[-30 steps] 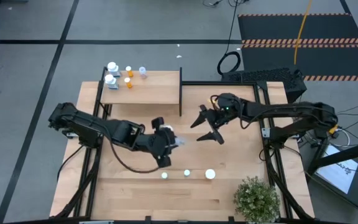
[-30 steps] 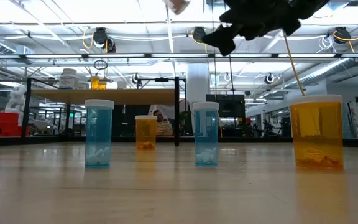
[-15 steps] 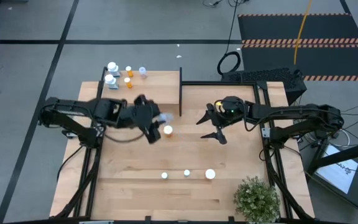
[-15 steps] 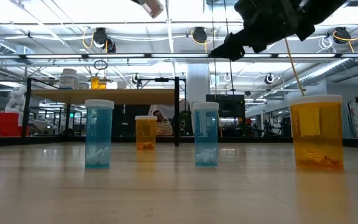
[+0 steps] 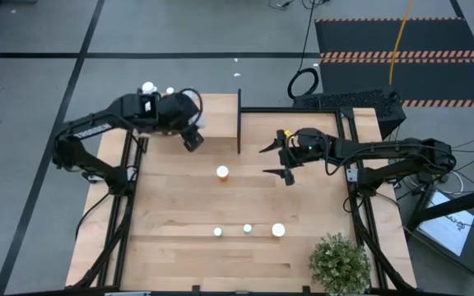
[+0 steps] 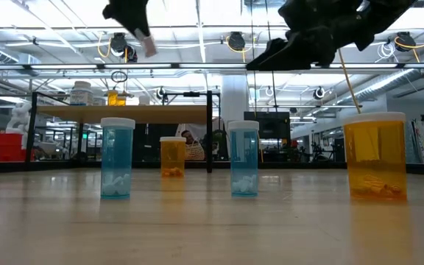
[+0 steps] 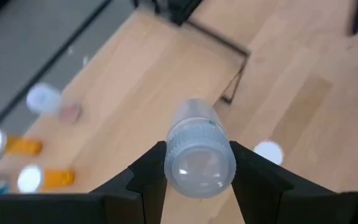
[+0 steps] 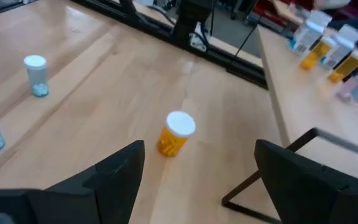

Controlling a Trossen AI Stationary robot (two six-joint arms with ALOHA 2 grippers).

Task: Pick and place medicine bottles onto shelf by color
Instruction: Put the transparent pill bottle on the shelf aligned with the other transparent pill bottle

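Carrying a pale bottle (image 7: pixel 196 149) pinched in our left gripper (image 7: pixel 194 167) over the shelf (image 5: pixel 212 115), we risk knocking the bottles standing there if we set down crowded — our right gripper (image 5: pixel 276 158), spread wide, waits beside the shelf's upright panel (image 5: pixel 239 122).

Overhead, table-level and two wrist cameras all share the orange bottle (image 5: pixel 221 172) mid-table.

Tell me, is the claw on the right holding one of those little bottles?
No, the right gripper is open and empty, hovering above the table near an orange bottle that stands on its own.
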